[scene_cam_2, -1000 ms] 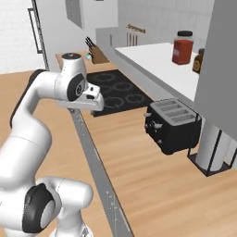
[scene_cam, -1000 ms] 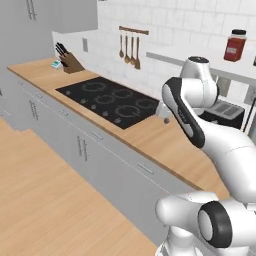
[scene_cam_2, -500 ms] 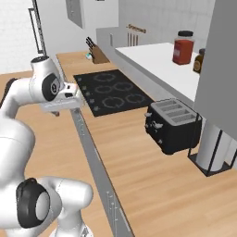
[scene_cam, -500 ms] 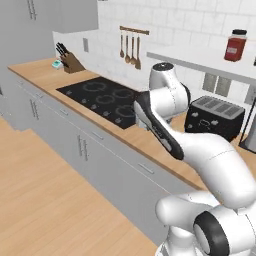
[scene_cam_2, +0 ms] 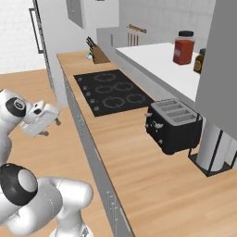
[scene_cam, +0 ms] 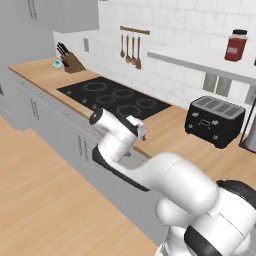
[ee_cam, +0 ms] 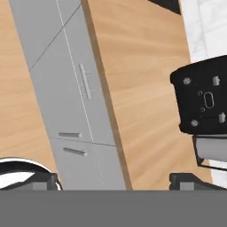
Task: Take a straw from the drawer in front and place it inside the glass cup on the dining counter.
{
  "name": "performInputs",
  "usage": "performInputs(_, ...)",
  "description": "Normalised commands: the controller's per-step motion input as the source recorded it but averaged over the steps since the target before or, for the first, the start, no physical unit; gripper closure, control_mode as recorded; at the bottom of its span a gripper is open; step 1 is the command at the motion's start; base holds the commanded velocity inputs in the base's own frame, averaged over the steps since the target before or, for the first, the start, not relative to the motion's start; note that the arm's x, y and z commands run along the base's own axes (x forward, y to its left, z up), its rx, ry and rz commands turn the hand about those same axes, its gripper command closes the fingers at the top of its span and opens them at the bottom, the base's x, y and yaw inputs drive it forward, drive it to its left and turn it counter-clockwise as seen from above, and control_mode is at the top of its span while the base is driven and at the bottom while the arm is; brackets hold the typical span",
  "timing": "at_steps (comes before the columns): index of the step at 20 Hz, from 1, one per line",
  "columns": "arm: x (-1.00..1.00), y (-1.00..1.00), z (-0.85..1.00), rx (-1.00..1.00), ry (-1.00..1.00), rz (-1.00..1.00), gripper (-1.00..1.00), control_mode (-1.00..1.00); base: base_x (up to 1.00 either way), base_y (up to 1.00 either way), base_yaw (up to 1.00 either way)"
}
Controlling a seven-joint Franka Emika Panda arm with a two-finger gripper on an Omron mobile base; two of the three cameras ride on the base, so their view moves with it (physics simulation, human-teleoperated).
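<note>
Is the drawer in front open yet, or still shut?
Shut. In the hand view the drawer front sits flush with the grey fronts around it, its bar handle untouched, no white inside showing.

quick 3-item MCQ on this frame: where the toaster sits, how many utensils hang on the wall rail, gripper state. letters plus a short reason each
1. The black toaster stands:
A. on the hob
B. on the wood worktop beside the hob
C. on the floor

2. Utensils hanging on the wall rail:
A. one
B. four
C. seven

3. The gripper is:
A. open, holding nothing
B. shut on a straw
C. shut on a knife

Answers: 1 B, it rests on bare wood right of the black hob. 2 B, four hang in a row. 3 A, the fingertips sit far apart with nothing between.
</note>
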Motion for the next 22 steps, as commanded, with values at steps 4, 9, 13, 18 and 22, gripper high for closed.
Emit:
performInputs(4,0.09,0.36,-0.81,-0.45,0.0,-0.02,-1.0,-1.0,0.0,0.0,0.0)
performInputs(9,0.11,0.03,-0.75,-0.33,0.0,-0.04,-1.0,-1.0,0.0,0.0,0.0)
performInputs(13,0.06,-0.24,-0.57,-0.25,0.0,-0.06,-1.0,-1.0,0.0,0.0,0.0)
performInputs(18,0.0,-0.47,-0.41,-0.18,0.0,-0.05,-1.0,-1.0,0.0,0.0,0.0)
performInputs(22,0.13,-0.52,-0.27,-0.13,0.0,-0.02,-1.0,-1.0,0.0,0.0,0.0)
